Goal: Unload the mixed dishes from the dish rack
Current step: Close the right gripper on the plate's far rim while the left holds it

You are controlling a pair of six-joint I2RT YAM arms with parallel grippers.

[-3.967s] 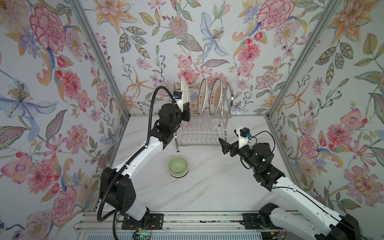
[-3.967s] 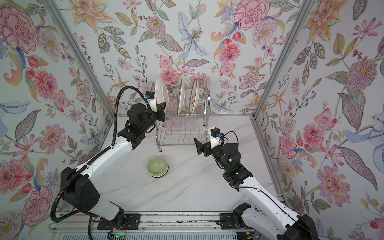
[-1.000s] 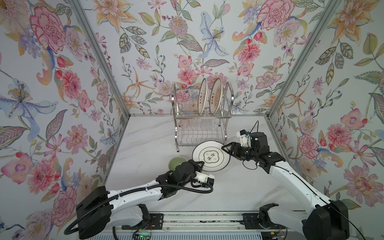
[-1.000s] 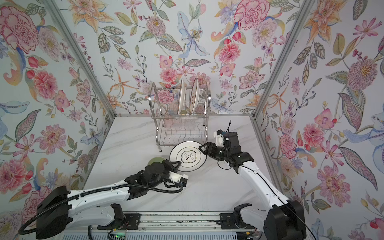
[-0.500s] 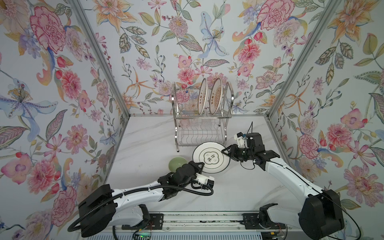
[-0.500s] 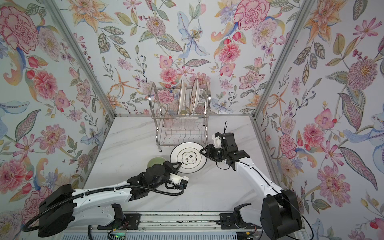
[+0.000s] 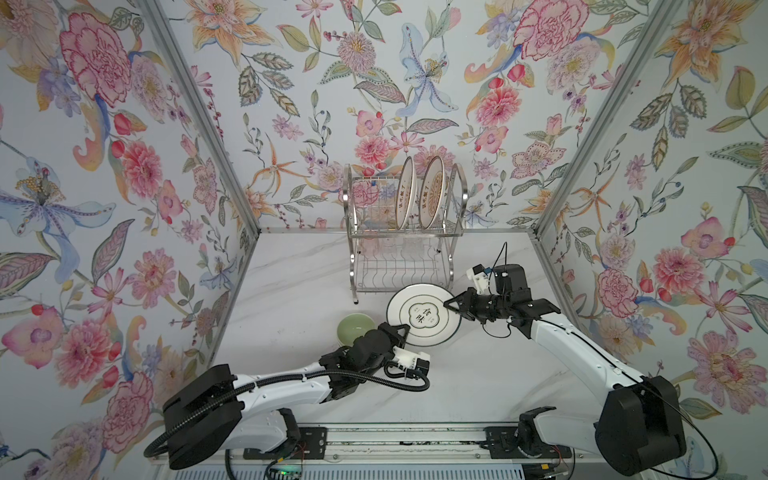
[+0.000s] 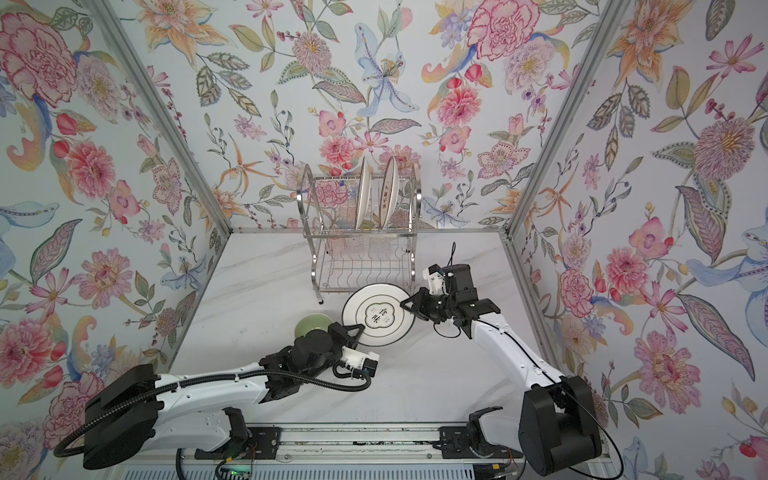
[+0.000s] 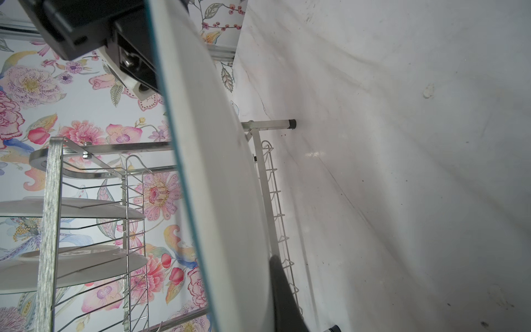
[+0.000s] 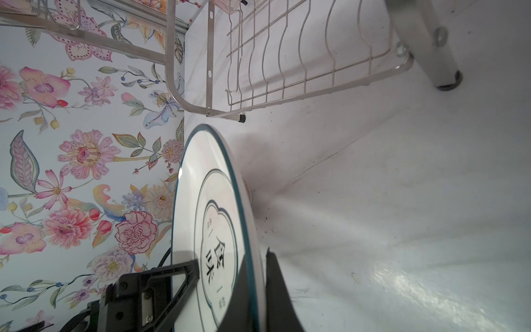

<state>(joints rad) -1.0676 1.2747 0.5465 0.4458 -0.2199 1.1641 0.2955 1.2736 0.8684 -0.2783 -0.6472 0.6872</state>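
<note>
Your worktop [image 7: 291, 270] is white marble, boxed on three sides by floral walls [image 7: 124, 166]. The widest open stretch lies on the left, between the left wall and the rack. A second runs along the near edge, between the two arm bases. On the right, your right arm lies close along the side wall.

The dish rack [image 7: 354, 266] stands at the back against the rear wall, near the middle in both top views. Its upper tier holds two sunburst plates [image 7: 432, 193] on edge, side by side, toward the rack's right end. What sits deep in the lower tier is too faint to tell.

Just in front of the rack's lower tier, a green-rimmed plate [image 7: 422, 316] is held face up between both arms, its far rim near the rack's front feet. The right gripper [image 7: 451, 303] has its jaws clamped over the plate's right rim; the right wrist view shows one finger above and one below it. The left gripper [image 7: 401, 332] has its jaws pinched on the near-left rim.

The green bowl [image 7: 353, 328] stands on the worktop just beside the plate, partly hidden by your left wrist.
</note>
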